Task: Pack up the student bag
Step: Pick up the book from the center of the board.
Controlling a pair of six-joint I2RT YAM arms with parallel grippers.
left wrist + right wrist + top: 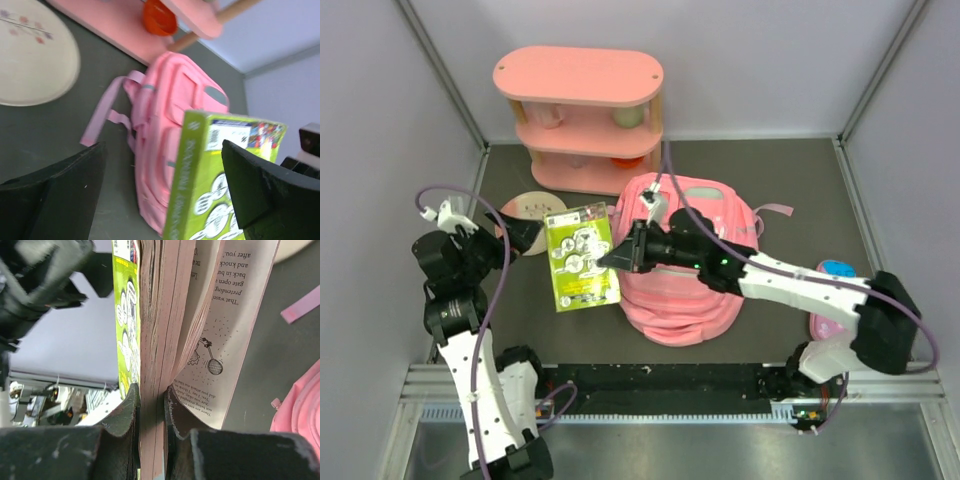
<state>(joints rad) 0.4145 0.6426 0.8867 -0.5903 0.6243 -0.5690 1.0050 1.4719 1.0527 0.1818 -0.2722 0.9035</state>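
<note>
The student bag [685, 300] is a pink backpack lying flat mid-table; it also shows in the left wrist view [170, 100]. A lime-green paperback book [580, 258] hangs in the air just left of the bag. My right gripper [617, 258] is shut on the book's right edge. In the right wrist view its fingers [152, 400] pinch the cover and most pages of the book [155, 315], while a few printed pages sag loose. My left gripper [525, 235] is open at the book's left edge, holding nothing. Its fingers [162, 150] stand wide apart, with the book [215, 190] beyond their tips and touching neither.
A pink three-tier shelf [580, 115] stands at the back, with an orange bowl [159, 17] on its lowest tier. A cream round plate [525, 208] lies left of the book. A blue round item [837, 268] and a flat pink case [818, 325] lie at the right.
</note>
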